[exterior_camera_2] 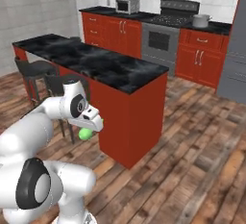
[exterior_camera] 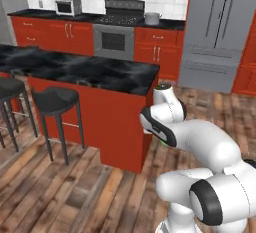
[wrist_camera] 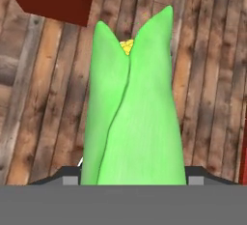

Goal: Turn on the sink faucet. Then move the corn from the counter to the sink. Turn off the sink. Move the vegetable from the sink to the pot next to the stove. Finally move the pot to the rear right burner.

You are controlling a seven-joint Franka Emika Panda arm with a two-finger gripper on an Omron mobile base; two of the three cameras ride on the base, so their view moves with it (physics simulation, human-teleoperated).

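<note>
A corn [wrist_camera: 132, 118] in bright green husk, with a bit of yellow kernel at its tip, fills the middle of the hand view. My gripper [wrist_camera: 132, 178] is shut on it, a dark fingertip on each side of its base. In the right base view the corn [exterior_camera_2: 85, 133] hangs below the gripper [exterior_camera_2: 88, 127], well above the wooden floor beside the red island. The grey pot [exterior_camera: 152, 18] [exterior_camera_2: 202, 20] stands on the back counter, just right of the black stove [exterior_camera: 117, 13] [exterior_camera_2: 178, 15].
A red island with a black marble top [exterior_camera: 80, 67] [exterior_camera_2: 96, 62] stands between me and the back counter. Black stools [exterior_camera: 55, 102] [exterior_camera_2: 33, 69] line its near side. A grey fridge [exterior_camera: 220, 27] stands at the right, a toaster oven [exterior_camera: 67, 3] at the back left.
</note>
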